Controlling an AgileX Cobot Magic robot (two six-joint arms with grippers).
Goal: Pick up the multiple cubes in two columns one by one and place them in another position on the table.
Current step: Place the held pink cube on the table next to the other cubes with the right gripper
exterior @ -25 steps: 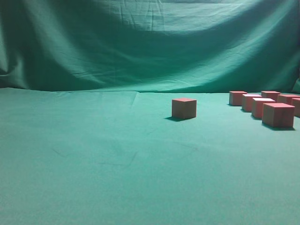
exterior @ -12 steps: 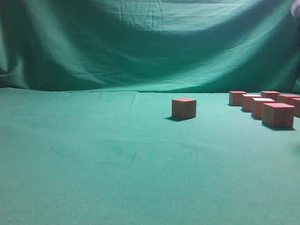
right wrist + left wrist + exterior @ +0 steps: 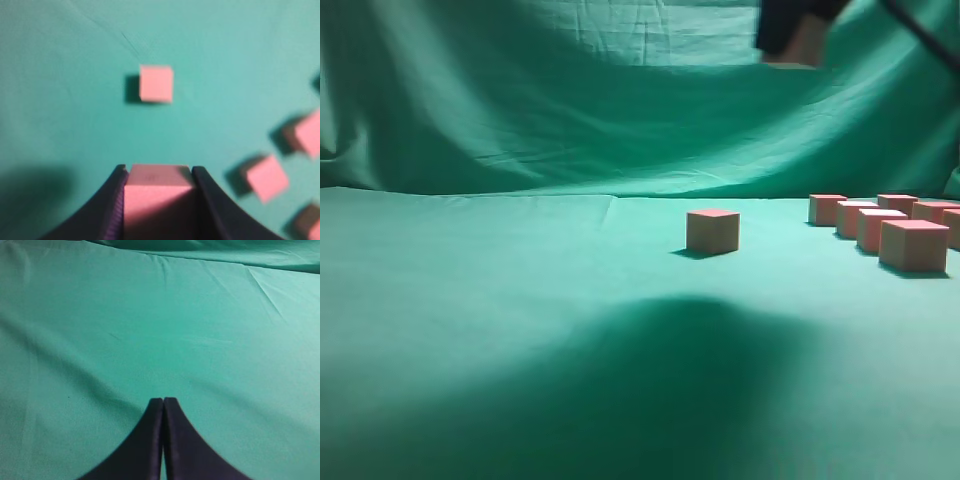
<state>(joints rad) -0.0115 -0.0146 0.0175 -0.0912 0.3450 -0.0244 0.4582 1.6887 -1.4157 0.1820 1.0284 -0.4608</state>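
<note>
Cubes: one (image 3: 156,200) clamped in right gripper (image 3: 157,187), one (image 3: 712,230) alone.

The surface (image 3: 500,300) is matt green cloth, faintly creased; the cubes (image 3: 712,231) look matt and smooth; the right claw (image 3: 157,172) matt black.

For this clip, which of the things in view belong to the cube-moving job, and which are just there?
Part of the job:
- small pinkish-red cube held in the right gripper
- lone pinkish-red cube set apart mid-table
- group of matching cubes at the right
- green cloth-covered table

Just there:
- draped green cloth backdrop
- left gripper, shut and empty
</note>
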